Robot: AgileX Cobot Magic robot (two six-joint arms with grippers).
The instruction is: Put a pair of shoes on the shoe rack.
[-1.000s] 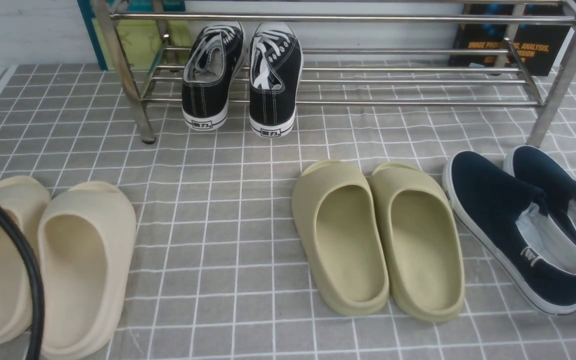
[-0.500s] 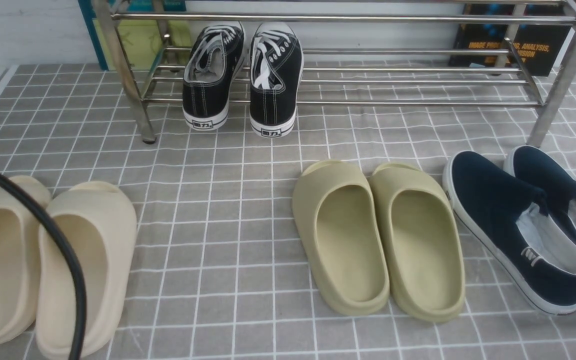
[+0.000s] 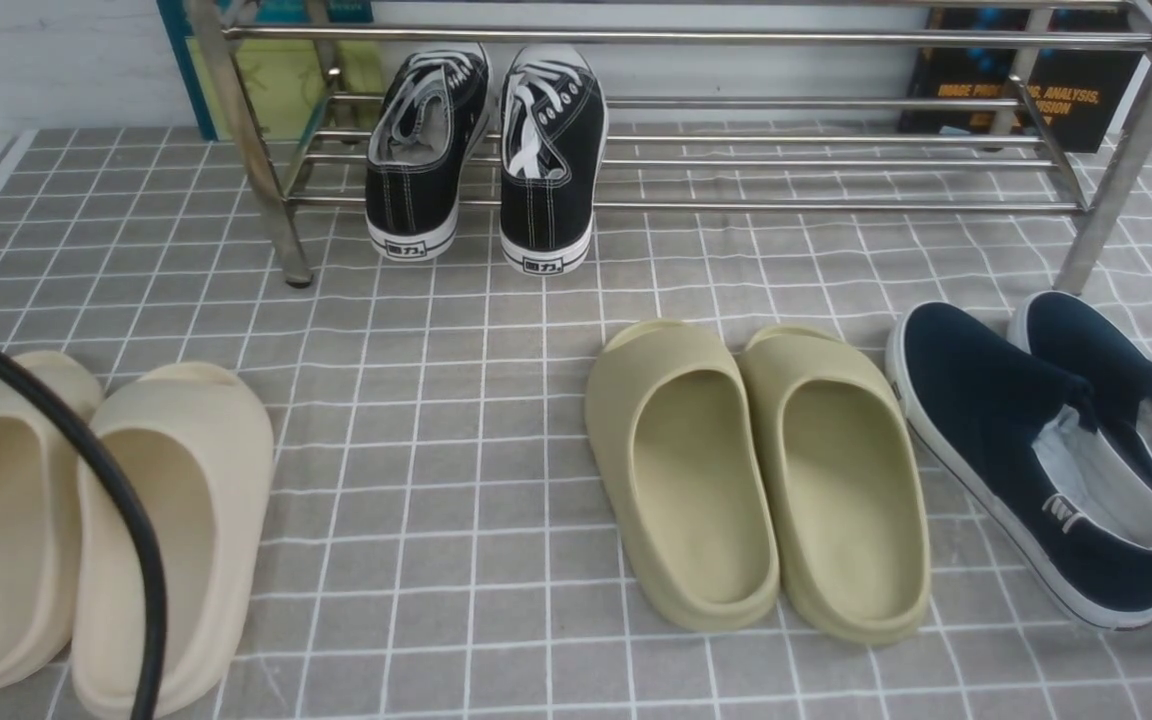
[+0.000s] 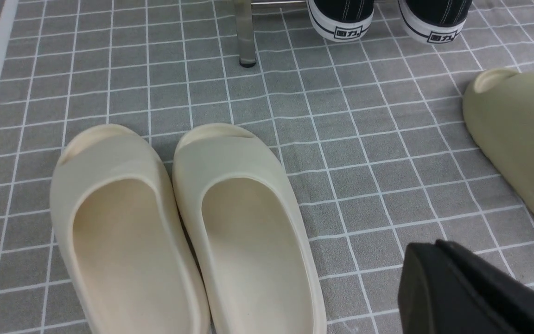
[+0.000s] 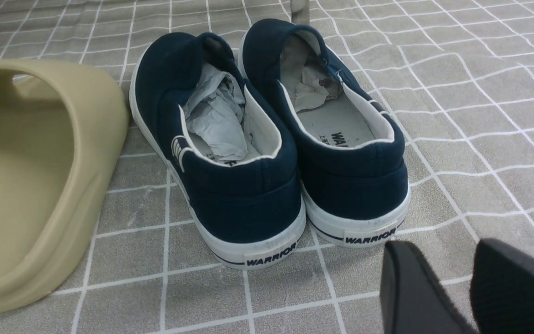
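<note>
On the lower tier of the silver tubular metal rack (image 3: pixel 836 206) | our two black canvas lace-up sneakers (image 3: pixel 546 150) sit toes inward, probably so the bars carry them | left hand (image 4: pixel 427 248) closed, right hand (image 5: pixel 438 246) slightly parted (both empty, seemingly finished)

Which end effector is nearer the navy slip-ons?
Right. The right end effector is just short of their heels, seen close up in its wrist view; the left one is across the mat by the cream slippers, far from the navy slip-ons.
</note>
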